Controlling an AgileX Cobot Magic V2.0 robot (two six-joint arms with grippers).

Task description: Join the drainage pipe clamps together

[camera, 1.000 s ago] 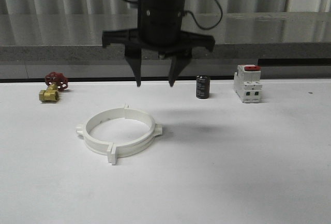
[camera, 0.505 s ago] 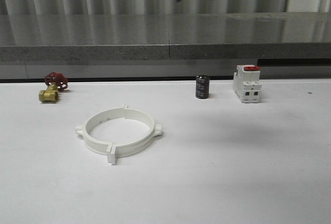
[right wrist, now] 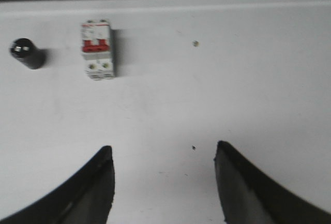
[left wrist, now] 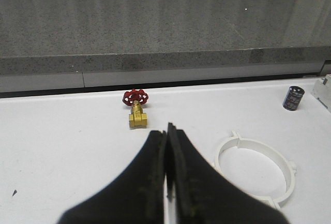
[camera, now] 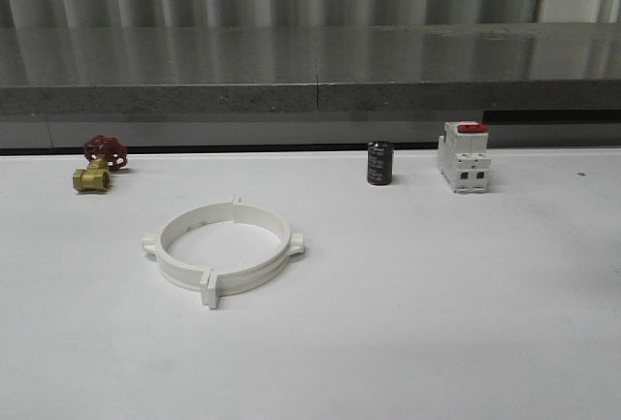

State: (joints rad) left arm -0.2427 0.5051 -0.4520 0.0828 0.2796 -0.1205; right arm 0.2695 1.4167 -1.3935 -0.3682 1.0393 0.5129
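Left pincer (left wrist: 166,182) beside joined clamps (left wrist: 256,171)

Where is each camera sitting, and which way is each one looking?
Front view: looks forward over the white table at the joined drainage pipe clamps.
Left wrist view: rides the left arm, over the shut left gripper, toward the brass valve.
Right wrist view: rides the right arm, looking down past the open right gripper.
Shared: the switch and the black cylinder appear in front and right wrist views.
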